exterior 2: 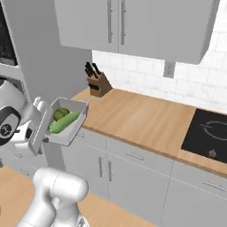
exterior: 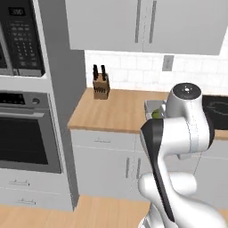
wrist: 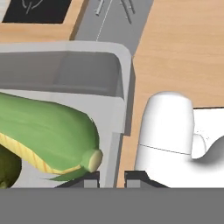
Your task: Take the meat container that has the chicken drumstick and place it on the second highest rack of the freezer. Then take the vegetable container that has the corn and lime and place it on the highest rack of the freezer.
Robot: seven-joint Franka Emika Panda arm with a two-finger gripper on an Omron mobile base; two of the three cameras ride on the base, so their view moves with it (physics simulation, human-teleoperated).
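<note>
My gripper is shut on the near wall of the grey vegetable container, holding it in the air in front of the counter edge. Inside lie the green-husked corn and the dark-green lime. In the hand view the container's rim runs down between my fingertips, with the gripper closed on it, the corn beside it and the lime at the left edge. The left base view shows the container partly behind my arm. The freezer, its racks and the chicken drumstick are out of view.
A knife block stands at the back of the wooden counter. A black cooktop lies to the right. An oven and microwave fill the wall at left. Upper cabinets hang above the counter.
</note>
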